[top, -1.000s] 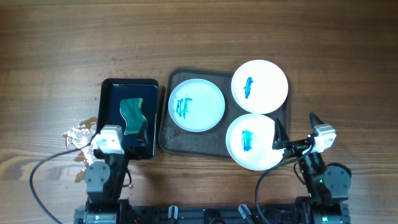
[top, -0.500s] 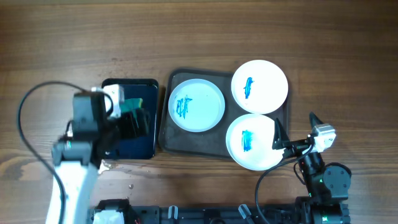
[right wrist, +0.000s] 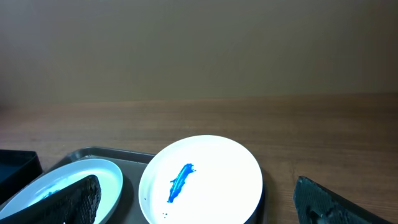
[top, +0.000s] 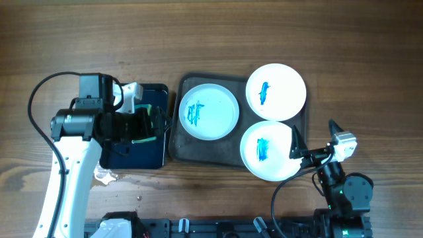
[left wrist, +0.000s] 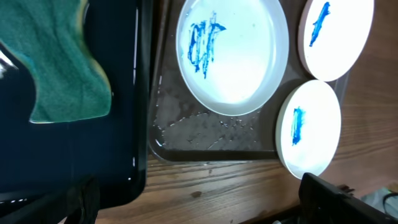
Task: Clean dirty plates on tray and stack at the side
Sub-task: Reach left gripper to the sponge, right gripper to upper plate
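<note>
Three white plates with blue smears lie on the dark grey tray (top: pixel 201 153): one at its left (top: pixel 209 111), one at the back right (top: pixel 275 91), one at the front right (top: pixel 268 151). My left gripper (top: pixel 151 125) is open and empty, hovering over the black tray (top: pixel 132 158) and the green sponge (left wrist: pixel 56 68). In the left wrist view the plates (left wrist: pixel 233 56) (left wrist: pixel 336 31) (left wrist: pixel 309 127) lie to the right of the sponge. My right gripper (top: pixel 312 135) is open and empty beside the front right plate. In the right wrist view a smeared plate (right wrist: pixel 199 180) lies between its fingers.
The black tray sits just left of the grey tray (left wrist: pixel 205 134). A pale wet-looking patch (top: pixel 100 175) marks the wood in front of the black tray. The left arm's cable (top: pixel 39 99) loops over the table's left side. Bare wood lies behind and to the right of the trays.
My left arm has risen from its rest at the front left and swung back over the black tray, its gripper now above the sponge. The right arm and plates have not moved.
</note>
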